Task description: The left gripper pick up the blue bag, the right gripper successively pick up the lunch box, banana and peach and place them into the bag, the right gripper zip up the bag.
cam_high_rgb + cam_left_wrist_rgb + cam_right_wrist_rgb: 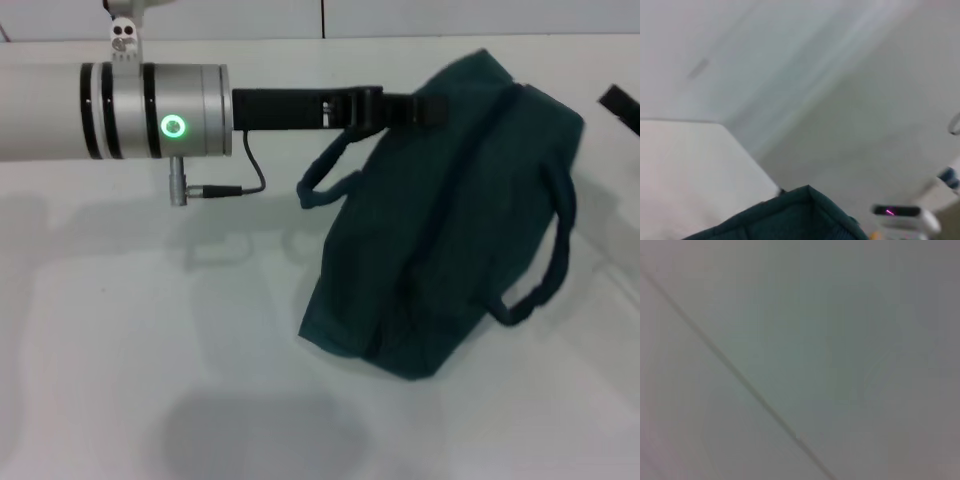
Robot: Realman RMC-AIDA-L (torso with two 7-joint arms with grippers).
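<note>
white table (120,330), blue bag (450,220) lying diagonally, left gripper (425,108) at its top

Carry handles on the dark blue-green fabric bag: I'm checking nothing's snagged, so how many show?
2. One carry handle loops at the bag's left side below the left gripper; the other carry handle arcs along its right side. Neither looks snagged.

White bench (150,330) fills head view, faint shadows across it; pale wall (400,18) behind with vertical seam; in left wrist view, small white device (905,215) with pink light, blurred
</note>
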